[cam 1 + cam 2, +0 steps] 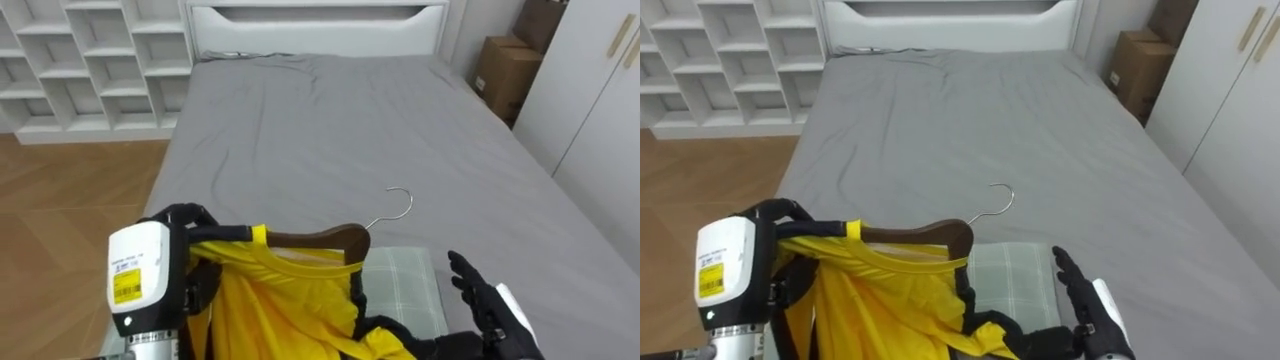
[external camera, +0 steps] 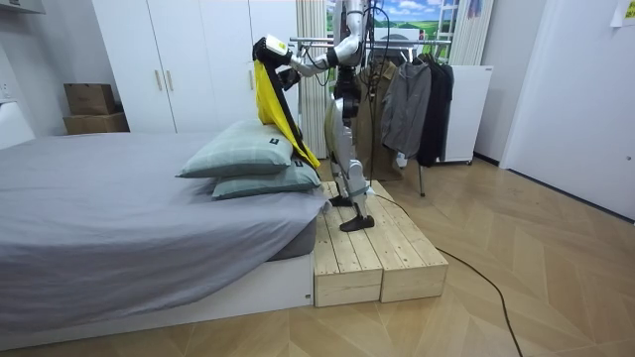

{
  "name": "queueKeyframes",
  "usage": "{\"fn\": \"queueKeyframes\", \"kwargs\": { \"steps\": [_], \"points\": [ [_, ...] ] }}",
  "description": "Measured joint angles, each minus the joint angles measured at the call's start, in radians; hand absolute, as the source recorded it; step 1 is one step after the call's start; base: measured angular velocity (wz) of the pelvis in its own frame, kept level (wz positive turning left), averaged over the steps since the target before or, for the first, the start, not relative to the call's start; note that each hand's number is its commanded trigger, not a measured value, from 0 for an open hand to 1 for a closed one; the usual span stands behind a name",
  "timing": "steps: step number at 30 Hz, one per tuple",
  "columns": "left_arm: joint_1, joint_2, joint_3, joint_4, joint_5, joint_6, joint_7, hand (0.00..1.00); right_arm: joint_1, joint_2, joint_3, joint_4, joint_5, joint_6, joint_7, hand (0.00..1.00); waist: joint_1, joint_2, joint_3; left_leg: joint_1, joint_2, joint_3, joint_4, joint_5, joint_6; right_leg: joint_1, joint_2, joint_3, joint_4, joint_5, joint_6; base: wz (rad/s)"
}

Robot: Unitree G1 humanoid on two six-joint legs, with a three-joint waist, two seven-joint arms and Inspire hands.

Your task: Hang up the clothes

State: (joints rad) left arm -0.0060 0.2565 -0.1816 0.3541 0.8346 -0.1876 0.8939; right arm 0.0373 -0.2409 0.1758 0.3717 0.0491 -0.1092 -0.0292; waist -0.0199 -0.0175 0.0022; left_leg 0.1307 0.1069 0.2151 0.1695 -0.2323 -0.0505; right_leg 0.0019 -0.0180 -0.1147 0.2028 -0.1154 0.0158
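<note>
Bright yellow cloth garment w/ black trim. Dark brown wooden hanger, silver hook. Plain grey bed sheet. Pale green checked pillow. White cubby shelving. Brown cardboard box. Black right robot hand.

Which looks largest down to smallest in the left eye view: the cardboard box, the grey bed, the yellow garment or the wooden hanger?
1. grey bed
2. yellow garment, which looks bigger because it is near the camera
3. cardboard box
4. wooden hanger

Yellow label beside the left hand shows no legible print
</note>
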Motion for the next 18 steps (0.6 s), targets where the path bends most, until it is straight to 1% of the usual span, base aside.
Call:
{"fn": "queueKeyframes", "kwargs": {
  "steps": [3,7,9,13,16,18],
  "points": [
    [-0.002,0.000,0.002,0.000,0.021,-0.005,0.006,1.00,-0.002,0.000,0.000,0.000,0.021,0.000,0.033,0.00,-0.001,-0.004,0.0017,-0.001,0.000,-0.002,0.001,0.000,0.000,0.000,-0.001,-0.001,-0.001,0.000,0.000,0.00],
    [-0.005,0.000,0.007,-0.010,0.032,-0.012,0.006,1.00,-0.005,0.000,0.000,0.000,0.021,0.000,0.048,0.00,-0.001,-0.010,0.0055,-0.001,0.000,-0.002,0.001,0.000,0.000,0.000,0.000,-0.001,-0.002,0.000,0.000,0.00],
    [-0.005,0.000,0.012,-0.021,0.038,-0.015,0.006,1.00,-0.007,0.001,0.000,0.001,0.020,0.000,0.057,0.00,-0.001,-0.017,0.0098,-0.001,0.001,-0.003,0.001,0.000,0.000,0.000,0.000,-0.001,-0.003,0.000,0.000,0.00],
    [-0.005,0.000,0.012,-0.021,0.043,-0.017,0.006,1.00,-0.007,0.001,-0.001,0.002,0.019,0.000,0.070,0.00,-0.002,-0.018,0.0103,-0.001,0.000,-0.005,0.001,0.000,0.000,0.001,-0.001,-0.002,-0.003,0.000,0.000,0.01],
    [-0.005,0.000,0.000,-0.044,0.044,-0.018,0.006,1.00,-0.008,0.001,-0.001,0.007,0.019,-0.001,0.076,0.00,-0.008,-0.018,0.0101,-0.015,0.000,-0.021,0.002,0.000,0.000,0.002,-0.003,-0.019,-0.014,0.001,0.000,0.17],
    [-0.004,-0.001,-0.008,-0.074,0.043,-0.031,0.005,1.00,-0.008,0.004,-0.001,0.009,0.017,-0.001,0.078,0.00,-0.009,-0.014,0.0112,-0.018,0.000,-0.026,0.003,0.000,0.000,-0.001,-0.003,-0.028,-0.017,0.001,-0.001,0.13]
  ]
}}
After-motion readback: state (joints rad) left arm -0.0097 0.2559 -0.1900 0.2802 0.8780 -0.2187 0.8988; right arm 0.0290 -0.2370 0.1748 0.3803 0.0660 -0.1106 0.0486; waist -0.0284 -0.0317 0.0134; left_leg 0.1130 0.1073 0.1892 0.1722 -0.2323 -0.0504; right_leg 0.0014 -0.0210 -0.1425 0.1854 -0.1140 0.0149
